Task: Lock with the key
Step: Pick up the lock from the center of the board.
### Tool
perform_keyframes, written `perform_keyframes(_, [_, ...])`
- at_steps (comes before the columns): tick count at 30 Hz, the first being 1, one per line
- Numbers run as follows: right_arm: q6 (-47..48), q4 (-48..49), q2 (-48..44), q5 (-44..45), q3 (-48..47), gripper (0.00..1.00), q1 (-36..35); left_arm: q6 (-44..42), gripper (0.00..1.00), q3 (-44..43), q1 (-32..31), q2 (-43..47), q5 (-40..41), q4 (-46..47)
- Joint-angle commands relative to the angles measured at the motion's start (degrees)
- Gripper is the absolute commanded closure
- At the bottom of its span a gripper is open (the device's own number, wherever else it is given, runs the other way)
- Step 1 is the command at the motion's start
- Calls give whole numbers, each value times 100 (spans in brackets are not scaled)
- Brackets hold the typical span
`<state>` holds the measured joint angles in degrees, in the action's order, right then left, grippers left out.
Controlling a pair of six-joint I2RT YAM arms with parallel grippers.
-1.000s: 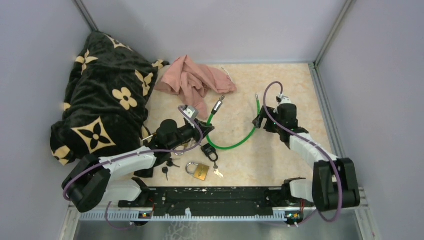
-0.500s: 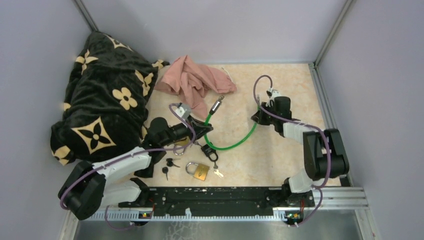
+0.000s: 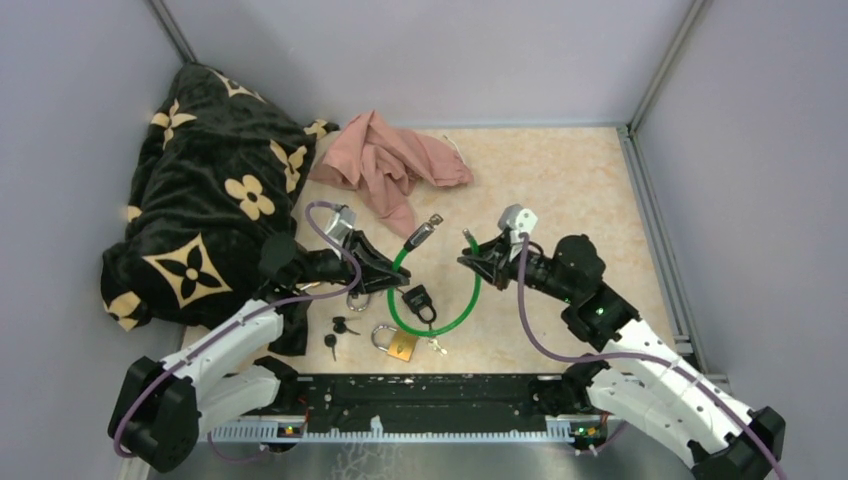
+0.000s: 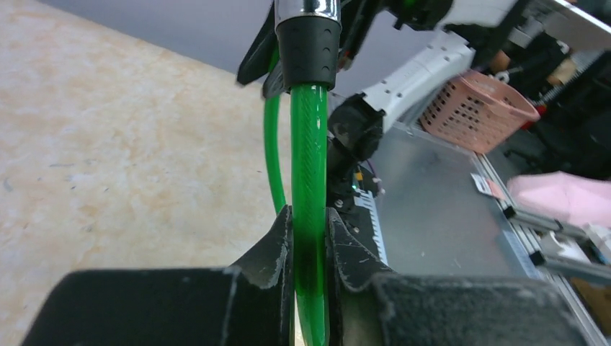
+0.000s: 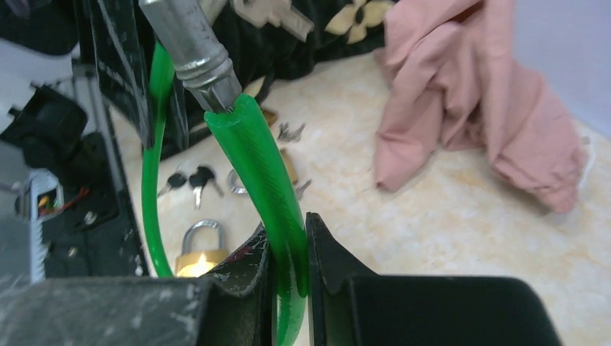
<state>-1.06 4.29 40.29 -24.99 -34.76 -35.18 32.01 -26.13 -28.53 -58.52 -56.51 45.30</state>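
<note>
Beige marbled tabletop [image 3: 570, 180], plain grey walls [image 3: 420, 50]; glossy green sheathed cable lock [image 4: 310, 144] looped at centre; left gripper [image 4: 310, 216] clamped on it at 9 o'clock, right gripper [image 5: 288, 231] likewise at 3; brass padlock [image 3: 402, 345] at 6.

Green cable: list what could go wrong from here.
1. The left gripper and right gripper each pinch the round green cable between narrow jaws; it could twist or slip, so its metal end misses.
2. From above, the slack loop encircles the black lock, near the brass padlock; if lowered, it may catch on them.
</note>
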Motion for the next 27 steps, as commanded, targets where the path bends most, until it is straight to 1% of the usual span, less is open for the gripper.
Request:
perform_keyframes(1, [356,-843,153,375,-395,100,-938,62,100,-378,-83,225,-1000,716])
perform_keyframes(4, [625,-1244,356,785,-515,100,-1417,156,100,-513,-159,271,-1231,740])
perform_keyframes(6, [698,-1413,517,847,-648,100,-1662,50,100,-523,-233,317,-1324,839])
perform_keyframes(9, [676,-1432,607,830,-747,100,-1824,88,100,-512,-320,357,-1298,876])
perform_keyframes(14, [520,-1048,424,727,-640,100,-1883,59,100,-441,-385,390,-1276,781])
perform_keyframes(17, [476,-901,324,702,-678,100,-1919,42,100,-430,-381,381,-1033,568])
perform_keyframes(21, [488,-904,291,680,-698,100,-1936,-272,100,-422,-382,400,-713,404])
perform_keyframes(27, [405,-851,326,599,-794,100,-1940,-567,100,-436,-384,370,-794,127])
